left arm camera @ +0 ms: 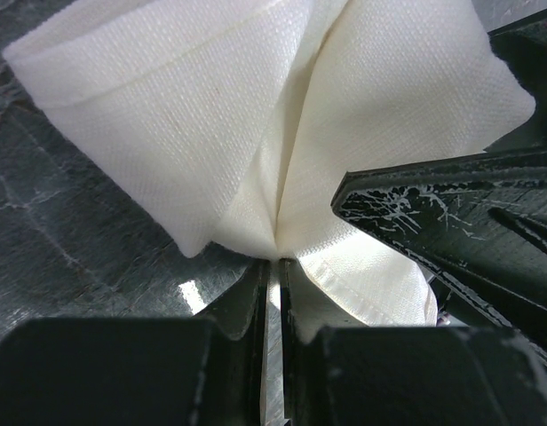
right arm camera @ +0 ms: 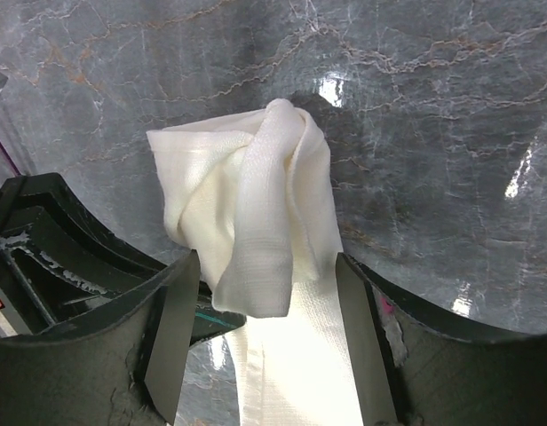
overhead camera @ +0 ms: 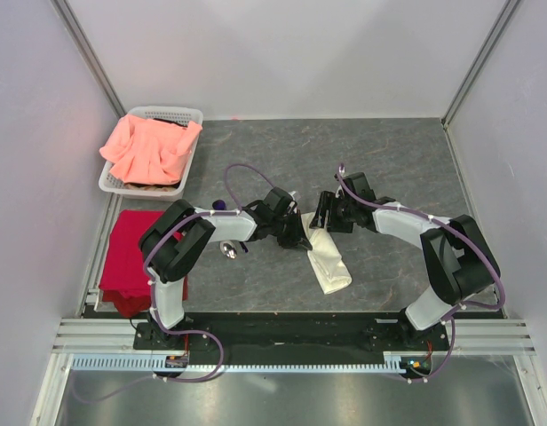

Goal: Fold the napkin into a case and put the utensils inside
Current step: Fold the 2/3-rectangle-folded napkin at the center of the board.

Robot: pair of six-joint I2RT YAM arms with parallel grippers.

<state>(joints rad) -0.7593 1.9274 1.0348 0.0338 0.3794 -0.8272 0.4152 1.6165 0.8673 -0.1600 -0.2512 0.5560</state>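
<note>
At far left, a white basket (overhead camera: pixel 171 111) holds a salmon cloth (overhead camera: pixel 149 146); a red cloth (overhead camera: pixel 131 253) lies nearer. The left arm hides most of a spoon (overhead camera: pixel 227 251). Mid-table, the left gripper (left arm camera: pixel 275 264) pinches the folded napkin (overhead camera: pixel 328 262), while the right gripper (right arm camera: pixel 265 293) straddles its bunched end, fingers spread.

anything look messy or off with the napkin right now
Yes. The napkin lies as a slanted strip, but its far end is bunched and twisted into a lump instead of flat, pinched by the left gripper. The right gripper straddles it, open.
</note>
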